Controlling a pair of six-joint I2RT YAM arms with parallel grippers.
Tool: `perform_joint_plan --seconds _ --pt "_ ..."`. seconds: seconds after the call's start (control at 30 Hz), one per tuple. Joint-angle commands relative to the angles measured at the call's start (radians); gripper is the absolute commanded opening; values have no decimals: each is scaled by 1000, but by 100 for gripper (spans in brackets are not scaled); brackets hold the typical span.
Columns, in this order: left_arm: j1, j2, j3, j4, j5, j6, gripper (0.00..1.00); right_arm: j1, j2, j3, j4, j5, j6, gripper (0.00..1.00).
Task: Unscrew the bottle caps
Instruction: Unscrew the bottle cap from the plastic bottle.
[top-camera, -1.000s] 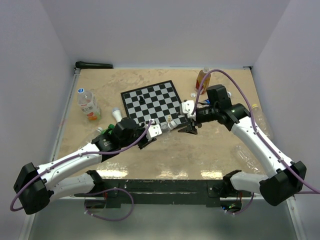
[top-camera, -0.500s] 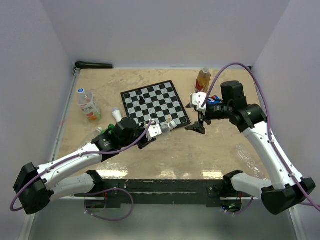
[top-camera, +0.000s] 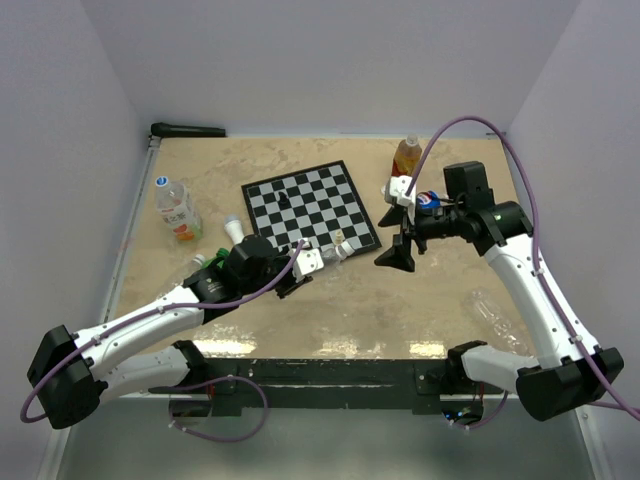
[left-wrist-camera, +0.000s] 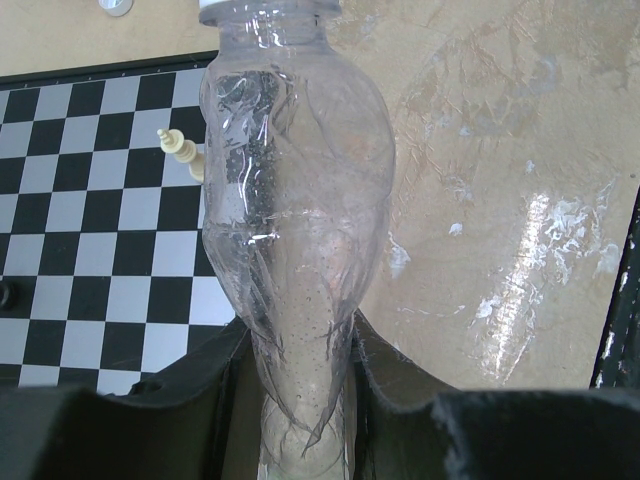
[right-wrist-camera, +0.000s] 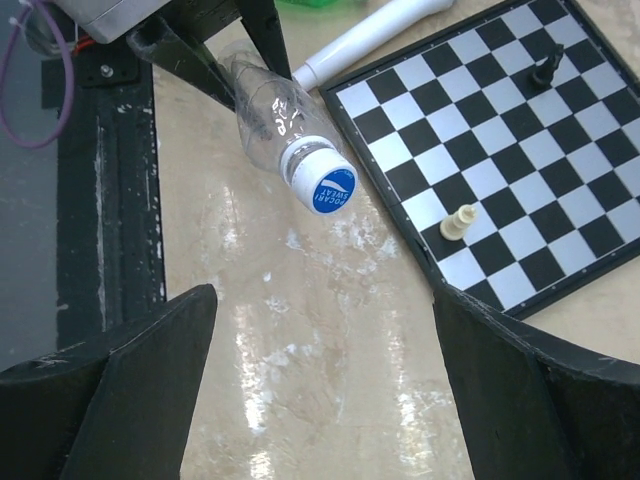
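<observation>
My left gripper (top-camera: 320, 258) is shut on a clear crushed bottle (left-wrist-camera: 295, 200), pinching its lower body between the jaws (left-wrist-camera: 300, 345). The bottle lies low over the table by the chessboard's near edge. Its cap (right-wrist-camera: 325, 186) is blue and white, sits on the neck and faces my right gripper; it also shows in the top view (top-camera: 345, 251). My right gripper (top-camera: 398, 252) hovers open to the right of the cap, apart from it, with only bare table between its fingers (right-wrist-camera: 320, 400).
The chessboard (top-camera: 310, 205) carries a black piece (right-wrist-camera: 545, 65) and a cream piece (right-wrist-camera: 458, 220). A capped bottle (top-camera: 175, 208) stands at the left, an orange one (top-camera: 405, 155) at the back right. Clear bottles (top-camera: 498, 308) lie at the right. A white tube (right-wrist-camera: 370, 35) lies beside the board.
My right gripper has opened wide and pulled back to the right, away from the cap end of the held bottle. The left arm has not moved.
</observation>
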Motion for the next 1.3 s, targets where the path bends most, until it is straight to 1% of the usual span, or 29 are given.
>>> perform_joint_plan --seconds 0.0,0.1,0.17,0.27,0.43,0.7,0.83,1.03,1.27 --pt "-2 -19 11 23 2 -11 0 -15 7 25 48 -48 163 93" --pt "-2 -19 11 23 -1 -11 0 -15 12 -1 113 -40 267 93" --pt "-3 -20 11 23 -1 -11 0 -15 17 -19 108 -60 269 93" --pt "-2 -19 8 25 1 -11 0 -15 33 -26 127 -75 313 92" --pt "-2 -11 9 23 1 -11 0 -10 98 -13 145 -100 373 91" --pt "-2 -11 9 25 -3 -11 0 62 201 30 179 -68 430 90" --pt "-2 -11 9 25 -3 -9 0 77 236 53 179 -64 436 86" --pt "-2 -11 9 23 1 -11 0 89 256 66 174 -107 439 77" --pt "-2 -11 9 25 -1 -9 0 103 287 73 170 -158 432 60"
